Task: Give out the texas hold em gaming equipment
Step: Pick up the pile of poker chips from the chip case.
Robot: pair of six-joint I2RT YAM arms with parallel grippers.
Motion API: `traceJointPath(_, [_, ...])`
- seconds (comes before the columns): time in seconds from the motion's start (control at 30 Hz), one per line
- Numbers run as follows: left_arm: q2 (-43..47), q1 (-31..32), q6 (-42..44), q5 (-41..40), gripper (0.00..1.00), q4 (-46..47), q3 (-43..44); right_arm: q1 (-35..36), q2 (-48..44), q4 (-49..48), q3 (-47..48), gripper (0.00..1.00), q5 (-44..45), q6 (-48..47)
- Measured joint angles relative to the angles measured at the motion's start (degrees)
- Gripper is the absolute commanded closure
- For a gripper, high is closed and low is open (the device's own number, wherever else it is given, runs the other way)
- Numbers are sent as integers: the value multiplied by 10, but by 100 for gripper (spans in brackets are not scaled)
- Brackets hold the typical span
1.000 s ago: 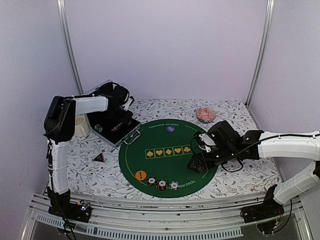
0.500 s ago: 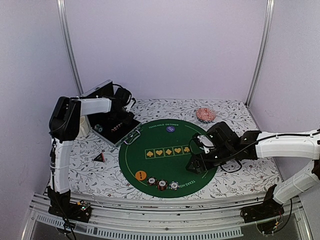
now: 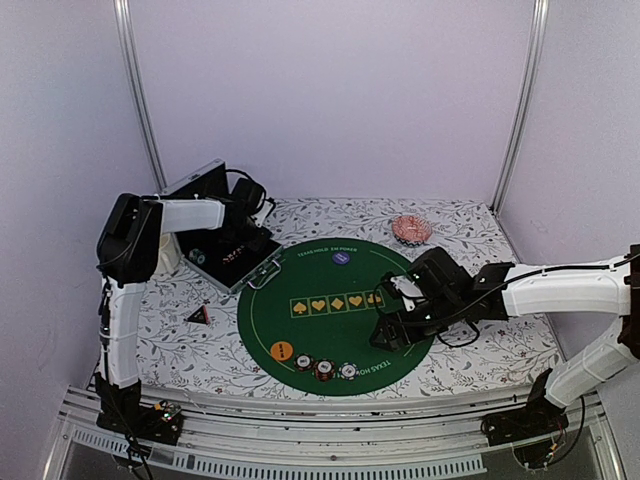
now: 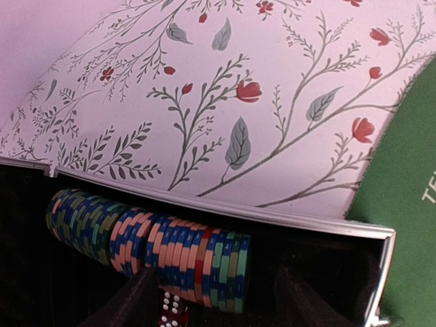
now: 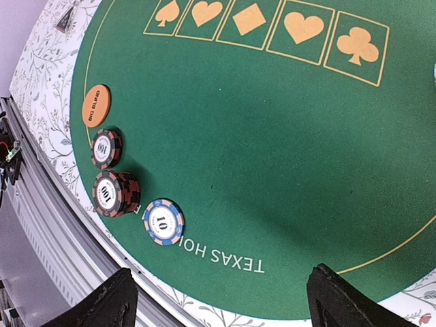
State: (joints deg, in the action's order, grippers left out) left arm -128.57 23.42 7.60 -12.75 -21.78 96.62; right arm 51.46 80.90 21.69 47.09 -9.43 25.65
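Note:
On the green mat [image 3: 330, 330] an orange disc [image 3: 282, 351] and three poker chip piles [image 3: 325, 370] lie near the front edge, and a purple disc [image 3: 341, 257] lies at the back. In the right wrist view these are the orange disc [image 5: 95, 105], two "100" piles [image 5: 116, 193] and a blue "10" chip [image 5: 163, 221]. My right gripper [image 3: 385, 335] [image 5: 228, 303] hangs open and empty over the mat's front right. My left gripper [image 3: 225, 245] [image 4: 218, 306] is down in the open case [image 3: 240, 265], open. Its fingers [image 4: 133, 300] flank a row of chips [image 4: 170, 248] on edge.
A dark triangular marker [image 3: 198, 315] lies on the floral cloth left of the mat. A white mug [image 3: 162, 250] stands behind the left arm and a pink dish [image 3: 411, 229] at the back right. A red die [image 4: 172, 312] lies under the chip row.
My right gripper has slid a little left along the mat toward the chips. The left arm has shifted slightly over the case; both jaws stay as they were.

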Motion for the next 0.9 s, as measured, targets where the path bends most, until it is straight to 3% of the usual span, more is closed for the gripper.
traceJointPath(0.27, [6,7,8,-4,37,2,-10,0,1,-3,0,11,-2,0])
traceJointPath(0.53, [6,7,13,-13,28,1,-10,0,1,-3,0,11,-3,0])
traceJointPath(0.9, [5,-10,7,13,31,0,-10,0,1,-2,0,10,-5,1])
